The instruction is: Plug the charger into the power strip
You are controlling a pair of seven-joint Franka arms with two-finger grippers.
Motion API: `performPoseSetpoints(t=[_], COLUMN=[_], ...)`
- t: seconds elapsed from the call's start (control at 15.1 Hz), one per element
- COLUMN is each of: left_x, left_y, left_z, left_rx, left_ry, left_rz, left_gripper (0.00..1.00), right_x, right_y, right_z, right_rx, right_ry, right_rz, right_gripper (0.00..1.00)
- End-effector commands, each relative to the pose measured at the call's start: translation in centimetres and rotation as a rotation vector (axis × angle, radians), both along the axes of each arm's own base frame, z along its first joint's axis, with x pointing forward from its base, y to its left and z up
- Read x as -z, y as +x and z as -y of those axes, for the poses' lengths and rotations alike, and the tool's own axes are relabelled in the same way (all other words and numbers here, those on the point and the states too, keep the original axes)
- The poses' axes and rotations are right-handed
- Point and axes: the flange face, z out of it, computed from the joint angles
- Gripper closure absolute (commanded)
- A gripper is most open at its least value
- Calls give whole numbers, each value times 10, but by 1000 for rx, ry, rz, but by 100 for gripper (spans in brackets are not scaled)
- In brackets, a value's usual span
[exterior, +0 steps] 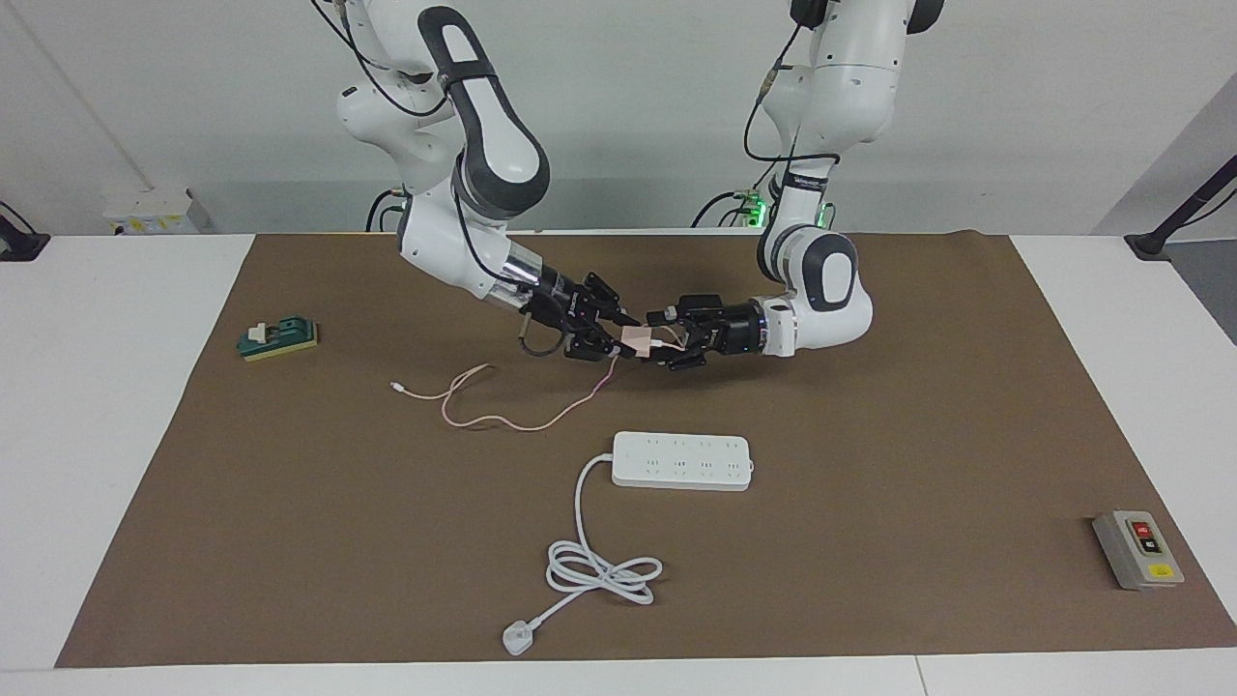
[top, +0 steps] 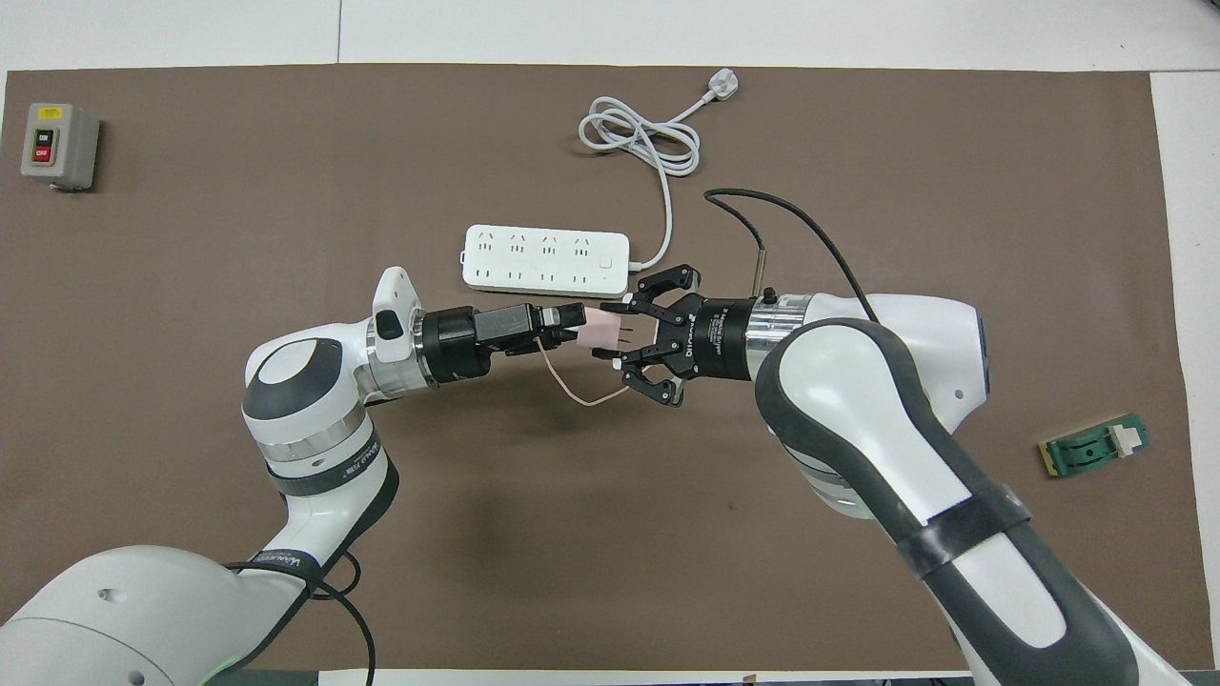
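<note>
My right gripper [exterior: 626, 339] [top: 607, 331] is shut on the pale pink charger [exterior: 638, 338] [top: 601, 329] and holds it level above the mat, over the strip of mat nearer the robots than the power strip [exterior: 682, 460] [top: 545, 257]. The left gripper [exterior: 661, 340] [top: 575, 322] faces it, open, with its fingertips at the charger's cable end. Whether they touch it I cannot tell. The thin pink cable [exterior: 493, 420] [top: 572, 391] hangs from the charger and trails on the mat toward the right arm's end. The white power strip lies flat with its sockets up.
The strip's thick white cord coils to a white plug [exterior: 518, 638] [top: 722, 88] at the mat edge farthest from the robots. A grey switch box [exterior: 1138, 549] [top: 59, 145] sits at the left arm's end, a small green block [exterior: 280, 338] [top: 1094, 446] at the right arm's end.
</note>
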Motion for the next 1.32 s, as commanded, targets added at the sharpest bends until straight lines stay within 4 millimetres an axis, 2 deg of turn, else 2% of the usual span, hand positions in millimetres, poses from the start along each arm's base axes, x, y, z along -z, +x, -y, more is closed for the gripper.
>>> performPoseSetpoints(t=[0.0, 0.53, 0.99, 1.26], left_x=[5, 3, 5, 8], left_y=[4, 4, -4, -5], left_z=[-6, -6, -6, -7], left_rx=[-22, -22, 1, -7], left_ry=[-5, -8, -25, -11], left_rz=[31, 36, 28, 47], left_gripper=[0, 0, 1, 16], right_x=[-4, -5, -5, -5], right_y=[-10, -11, -11, -10], right_z=[-2, -3, -4, -3], right_rx=[-6, -8, -19, -15], right_ry=[8, 0, -4, -8], right_rz=[37, 52, 69, 75], right_gripper=[100, 100, 100, 100])
